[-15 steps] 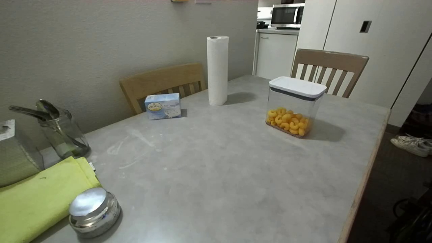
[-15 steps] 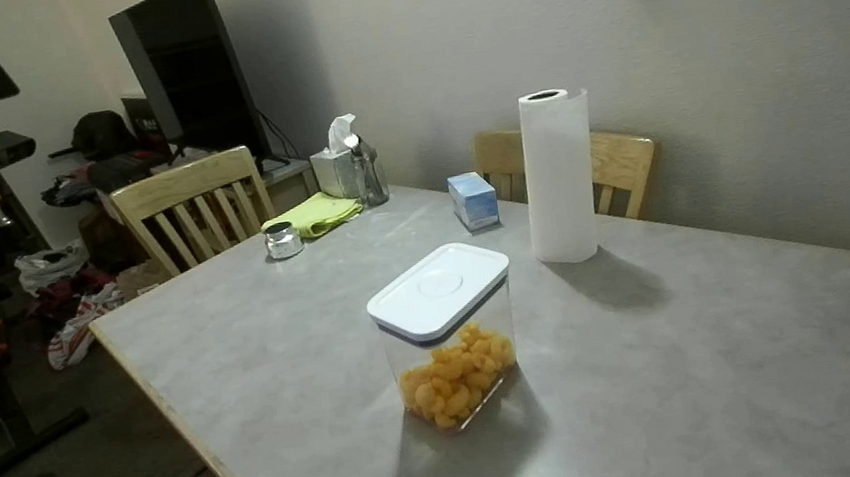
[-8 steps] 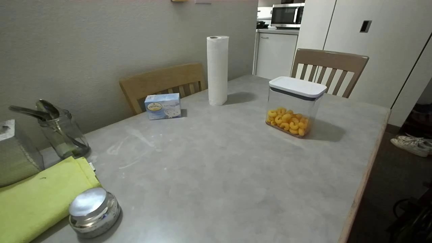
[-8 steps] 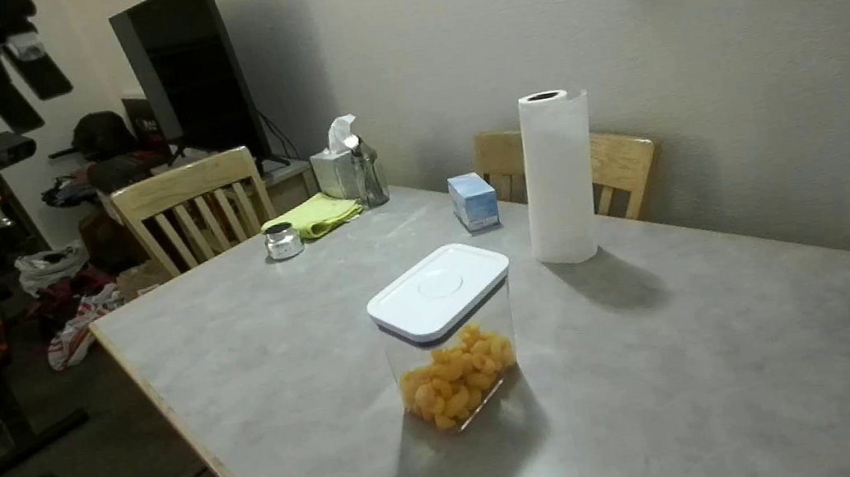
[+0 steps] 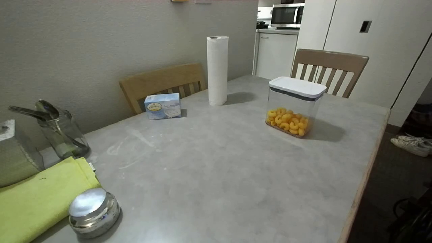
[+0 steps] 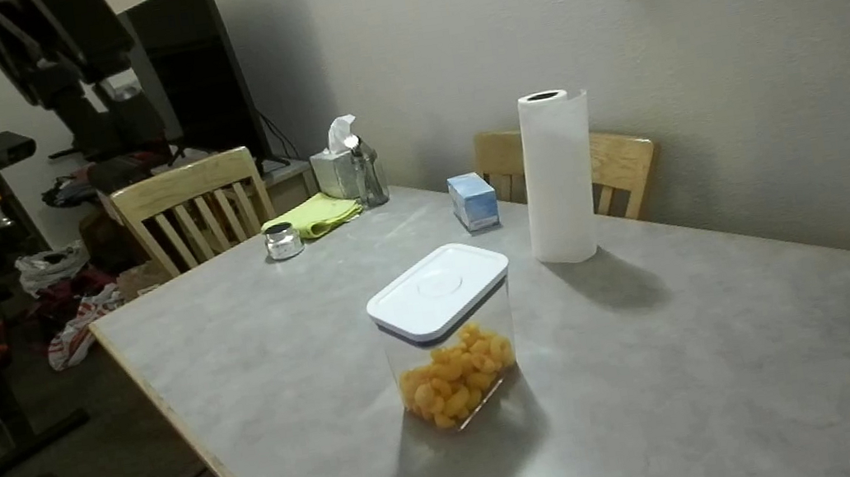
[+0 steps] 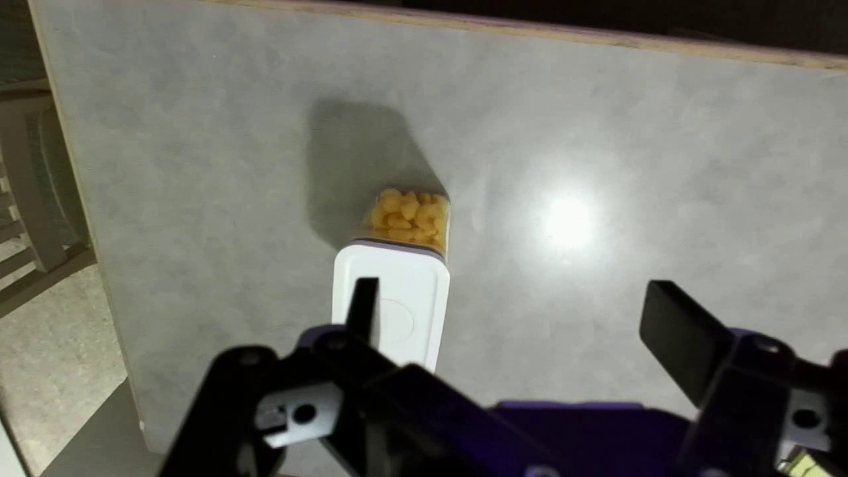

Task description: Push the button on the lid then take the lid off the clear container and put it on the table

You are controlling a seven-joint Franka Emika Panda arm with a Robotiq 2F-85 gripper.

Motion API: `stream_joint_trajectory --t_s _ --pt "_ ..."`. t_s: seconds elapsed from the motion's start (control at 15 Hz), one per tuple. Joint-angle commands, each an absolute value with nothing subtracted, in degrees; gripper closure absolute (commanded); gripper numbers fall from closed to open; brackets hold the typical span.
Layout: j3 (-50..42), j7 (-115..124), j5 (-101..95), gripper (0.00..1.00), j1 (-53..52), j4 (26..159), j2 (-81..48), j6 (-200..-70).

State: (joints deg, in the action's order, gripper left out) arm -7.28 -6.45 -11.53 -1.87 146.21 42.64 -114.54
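Observation:
The lid (image 5: 298, 86) is white with a grey rim and sits on the clear container (image 5: 281, 105) in both exterior views. The lid (image 6: 420, 318) has a round button (image 6: 440, 283) that looks level with its top. The container (image 6: 457, 375) holds orange-yellow food pieces and stands upright on the grey table (image 6: 701, 366). My gripper (image 6: 128, 135) is high at the upper left, away from the container. In the wrist view my gripper (image 7: 515, 291) is open with nothing between its fingers. The left finger (image 7: 362, 308) covers part of the lid (image 7: 421, 285) in that view.
A paper towel roll (image 5: 217, 71) stands near the wall beside a blue-white box (image 5: 163, 106). A shiny metal-lidded jar (image 5: 94, 212), a yellow cloth (image 5: 47, 199), a glass jar with utensils (image 5: 64, 131) and a tissue box (image 6: 333, 172) are at the table's far end.
In an exterior view my gripper has come in from the upper left, moving right and lower and looking larger. The lid, the container and the other objects have not moved.

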Motion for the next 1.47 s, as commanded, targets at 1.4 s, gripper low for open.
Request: stream_joint_trajectory --t_s 1.4 --pt "-18.7 -26.9 4.3 0.0 0.1 134.0 15.4 -124.3"
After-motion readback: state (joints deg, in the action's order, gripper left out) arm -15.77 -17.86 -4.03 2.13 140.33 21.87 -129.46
